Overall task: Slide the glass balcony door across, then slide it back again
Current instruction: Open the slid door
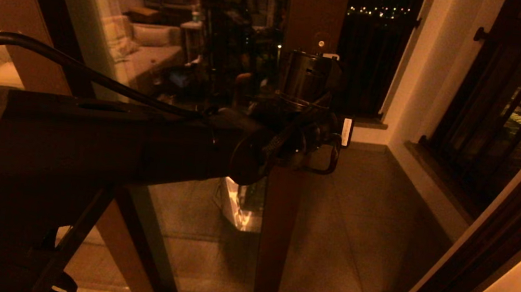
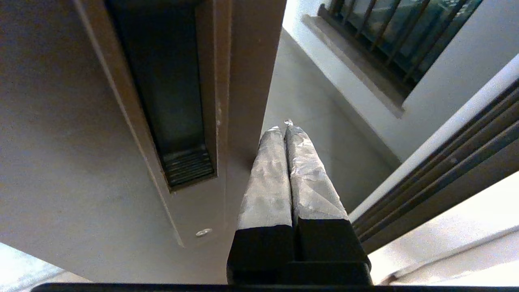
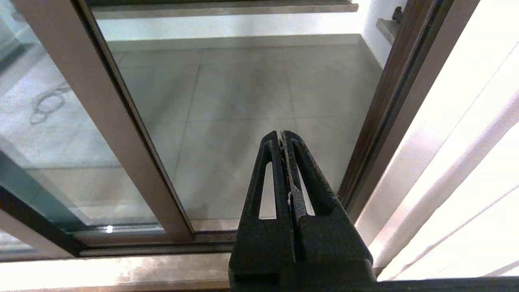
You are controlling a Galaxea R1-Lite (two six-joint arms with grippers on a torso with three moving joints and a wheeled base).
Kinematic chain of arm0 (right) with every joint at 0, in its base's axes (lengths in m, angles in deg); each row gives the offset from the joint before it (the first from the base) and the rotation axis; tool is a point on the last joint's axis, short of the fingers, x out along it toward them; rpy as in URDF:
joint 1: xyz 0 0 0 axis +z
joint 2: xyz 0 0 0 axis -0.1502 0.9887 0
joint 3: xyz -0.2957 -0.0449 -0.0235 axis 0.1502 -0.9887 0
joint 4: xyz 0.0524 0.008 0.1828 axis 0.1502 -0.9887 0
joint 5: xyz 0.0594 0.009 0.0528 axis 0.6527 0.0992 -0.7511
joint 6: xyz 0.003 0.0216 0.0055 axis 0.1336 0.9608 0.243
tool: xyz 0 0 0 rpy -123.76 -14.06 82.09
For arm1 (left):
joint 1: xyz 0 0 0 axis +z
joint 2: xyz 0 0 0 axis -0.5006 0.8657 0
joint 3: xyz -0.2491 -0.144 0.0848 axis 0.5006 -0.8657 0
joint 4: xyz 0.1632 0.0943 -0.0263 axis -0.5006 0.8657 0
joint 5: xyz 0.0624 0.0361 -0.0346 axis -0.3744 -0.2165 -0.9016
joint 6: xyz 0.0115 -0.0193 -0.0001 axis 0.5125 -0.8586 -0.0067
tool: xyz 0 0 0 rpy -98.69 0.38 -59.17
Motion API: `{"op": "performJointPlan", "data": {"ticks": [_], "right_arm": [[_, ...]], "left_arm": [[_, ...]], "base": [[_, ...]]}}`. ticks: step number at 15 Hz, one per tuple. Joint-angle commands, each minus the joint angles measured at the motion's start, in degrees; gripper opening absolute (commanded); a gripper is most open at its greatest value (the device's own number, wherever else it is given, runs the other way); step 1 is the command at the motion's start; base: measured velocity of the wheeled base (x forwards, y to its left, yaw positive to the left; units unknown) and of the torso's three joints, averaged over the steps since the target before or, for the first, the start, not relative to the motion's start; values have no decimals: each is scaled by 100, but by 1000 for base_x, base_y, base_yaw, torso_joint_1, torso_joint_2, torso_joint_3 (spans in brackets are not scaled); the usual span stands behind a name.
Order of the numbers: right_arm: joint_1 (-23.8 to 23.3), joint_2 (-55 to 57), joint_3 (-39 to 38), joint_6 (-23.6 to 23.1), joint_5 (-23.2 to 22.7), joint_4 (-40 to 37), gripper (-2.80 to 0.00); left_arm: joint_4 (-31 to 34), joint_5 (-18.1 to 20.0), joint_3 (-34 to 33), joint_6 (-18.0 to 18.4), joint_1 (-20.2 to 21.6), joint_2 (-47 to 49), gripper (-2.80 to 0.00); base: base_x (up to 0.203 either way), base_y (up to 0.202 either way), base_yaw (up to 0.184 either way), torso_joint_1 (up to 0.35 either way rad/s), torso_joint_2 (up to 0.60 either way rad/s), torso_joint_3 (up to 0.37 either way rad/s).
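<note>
The glass balcony door (image 1: 192, 61) reflects the room. Its reddish-brown stile (image 1: 277, 225) stands mid-view, with open doorway to its right. The small lock (image 1: 321, 43) sits high on the stile. My left arm (image 1: 144, 143) reaches across to the stile at handle height. In the left wrist view the dark recessed handle slot (image 2: 162, 81) shows. My left gripper (image 2: 284, 126) is shut and empty, its taped fingers (image 2: 265, 182) lying along the stile's free edge (image 2: 247, 81). My right gripper (image 3: 282, 134) is shut and empty, hanging low over the threshold, out of the head view.
The balcony's tiled floor (image 1: 355, 214) shows through the opening. A barred window (image 1: 502, 103) lines the balcony's right wall. The dark door jamb (image 1: 487, 247) bounds the opening on the right. The floor track (image 3: 121, 245) runs below. A plain brown post (image 1: 13, 9) stands far left.
</note>
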Motion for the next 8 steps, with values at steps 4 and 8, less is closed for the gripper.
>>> {"op": "performJointPlan", "data": {"ticks": [4,8], "right_arm": [[2,7,2,-5,-1,-9,-280],[2,7,2,-5,-1,-2,-280]], "left_arm": [[-7,-299,-2,56,110,-16,-280],[1,-445,-11,56,154,-107,-280]], "base": [[0,0,0,0,0,0],[0,0,0,0,0,0]]}}
